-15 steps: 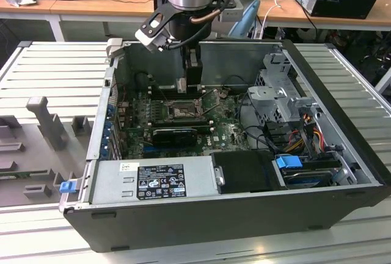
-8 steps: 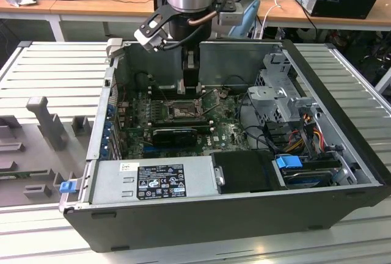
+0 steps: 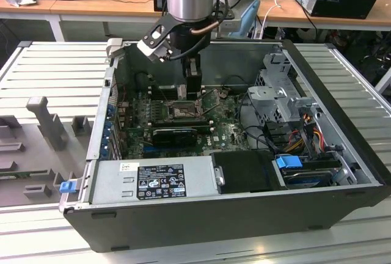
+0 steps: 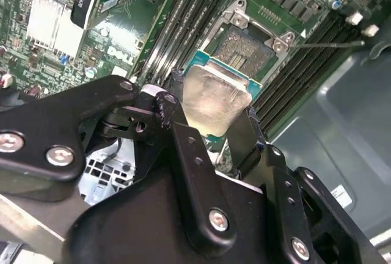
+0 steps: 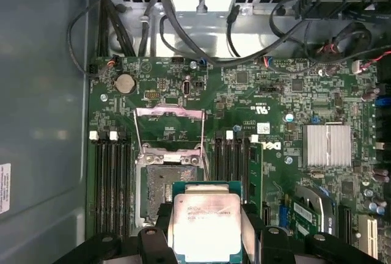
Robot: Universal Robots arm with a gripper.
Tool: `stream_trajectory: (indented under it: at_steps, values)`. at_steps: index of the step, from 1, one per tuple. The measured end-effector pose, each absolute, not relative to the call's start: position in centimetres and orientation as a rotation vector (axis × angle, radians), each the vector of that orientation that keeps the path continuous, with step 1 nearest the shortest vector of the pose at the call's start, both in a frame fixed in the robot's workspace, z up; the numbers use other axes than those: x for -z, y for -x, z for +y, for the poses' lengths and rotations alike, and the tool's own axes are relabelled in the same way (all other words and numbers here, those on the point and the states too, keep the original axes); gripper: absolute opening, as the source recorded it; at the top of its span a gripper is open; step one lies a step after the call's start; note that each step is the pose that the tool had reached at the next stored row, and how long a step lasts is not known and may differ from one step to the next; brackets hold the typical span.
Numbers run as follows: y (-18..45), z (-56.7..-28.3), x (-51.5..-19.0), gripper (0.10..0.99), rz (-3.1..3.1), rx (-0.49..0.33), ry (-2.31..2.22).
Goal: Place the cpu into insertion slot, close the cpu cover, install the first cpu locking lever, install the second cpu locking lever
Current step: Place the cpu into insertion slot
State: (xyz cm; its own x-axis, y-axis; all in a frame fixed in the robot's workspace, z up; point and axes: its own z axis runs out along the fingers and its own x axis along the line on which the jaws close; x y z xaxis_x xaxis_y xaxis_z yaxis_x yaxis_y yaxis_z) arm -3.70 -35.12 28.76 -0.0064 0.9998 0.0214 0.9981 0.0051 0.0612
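My gripper point(image 5: 206, 222) is shut on the cpu point(image 5: 206, 230), a silver-faced chip on a green carrier, with a black finger on each of two opposite edges. In the second wrist view the cpu point(image 4: 215, 96) hangs in the gripper point(image 4: 214, 104) just above and beside the insertion slot point(image 4: 256, 47). The insertion slot point(image 5: 166, 187) lies bare, its dark contact field showing. The cpu cover point(image 5: 169, 112) is swung open and stands back from the slot, with two thin wire levers point(image 5: 203, 145) raised beside it. In the exterior view the gripper point(image 3: 192, 96) reaches down into the open computer case over the insertion slot point(image 3: 181, 112).
Long black memory slots point(image 5: 110, 178) flank the socket on both sides. A black expansion card point(image 3: 175, 133) lies across the board near it. A grey power supply point(image 3: 153, 181) fills the case's front, a drive cage point(image 3: 284, 102) and cables point(image 3: 305, 132) the exterior view's right.
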Motion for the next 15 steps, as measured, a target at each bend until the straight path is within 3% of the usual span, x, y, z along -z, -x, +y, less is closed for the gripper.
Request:
stream_trajectory:
  at_steps: [15]
  values:
    - [3.7,-33.1,-24.5,0.529,2.209,-0.091,-2.192]
